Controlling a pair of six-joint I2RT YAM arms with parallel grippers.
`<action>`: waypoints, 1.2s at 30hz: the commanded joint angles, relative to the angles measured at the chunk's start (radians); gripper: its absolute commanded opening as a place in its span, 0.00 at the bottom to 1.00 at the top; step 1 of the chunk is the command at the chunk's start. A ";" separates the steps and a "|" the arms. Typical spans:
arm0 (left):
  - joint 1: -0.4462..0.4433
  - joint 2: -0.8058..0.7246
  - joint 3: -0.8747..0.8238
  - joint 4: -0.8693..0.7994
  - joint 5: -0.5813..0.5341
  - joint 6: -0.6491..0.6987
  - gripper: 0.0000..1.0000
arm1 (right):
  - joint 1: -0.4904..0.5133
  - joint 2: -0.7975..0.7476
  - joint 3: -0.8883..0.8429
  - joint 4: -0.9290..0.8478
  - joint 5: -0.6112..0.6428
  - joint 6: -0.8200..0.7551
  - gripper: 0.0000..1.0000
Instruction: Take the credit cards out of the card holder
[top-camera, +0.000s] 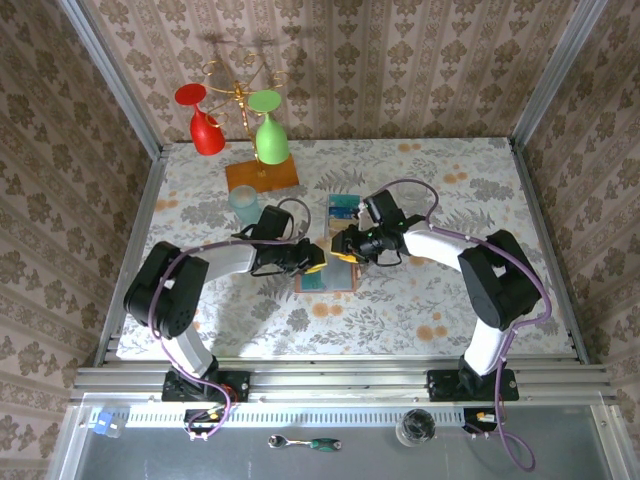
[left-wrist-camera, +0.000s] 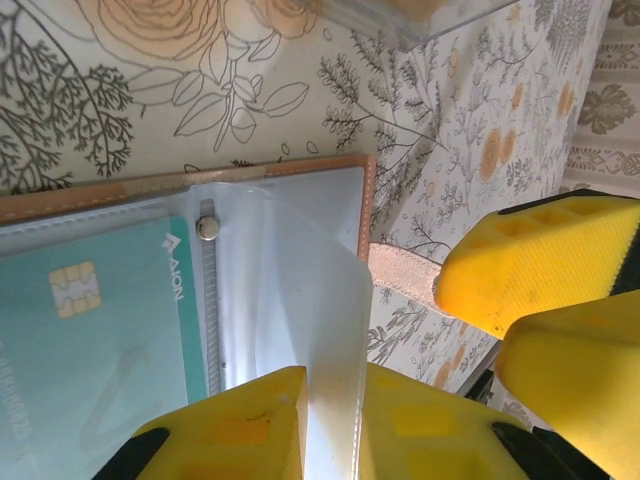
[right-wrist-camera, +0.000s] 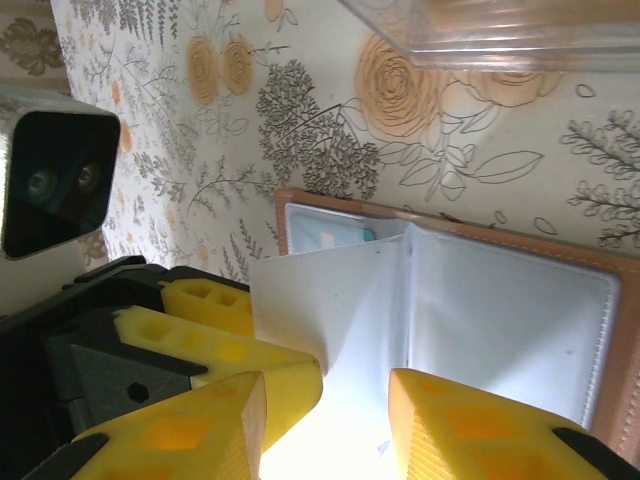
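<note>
Tan card holder (left-wrist-camera: 366, 205) lies open, teal card (left-wrist-camera: 100, 330) in clear sleeve (left-wrist-camera: 320, 300).

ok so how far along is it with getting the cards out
Done: the card holder lies open, and what look like blue cards lie beyond it. In hand: the left fingers pinch a clear sleeve. Left: a teal card sits in its pocket.

teal card (left-wrist-camera: 100, 330), tan card holder (left-wrist-camera: 50, 205) (floral table (left-wrist-camera: 150, 80))

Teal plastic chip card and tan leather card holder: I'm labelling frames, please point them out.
Teal plastic chip card (left-wrist-camera: 110, 340): left wrist view, its face.
Tan leather card holder (left-wrist-camera: 150, 184): left wrist view, top border.
</note>
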 joint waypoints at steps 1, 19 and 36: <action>-0.019 0.030 0.032 0.011 0.019 -0.024 0.19 | -0.006 -0.039 -0.016 -0.030 0.018 -0.019 0.38; -0.077 0.120 0.113 0.059 0.046 -0.056 0.34 | -0.031 -0.075 -0.006 -0.090 0.046 -0.048 0.38; -0.023 0.063 0.114 0.048 0.060 -0.034 0.36 | -0.028 -0.085 0.020 -0.146 0.065 -0.061 0.38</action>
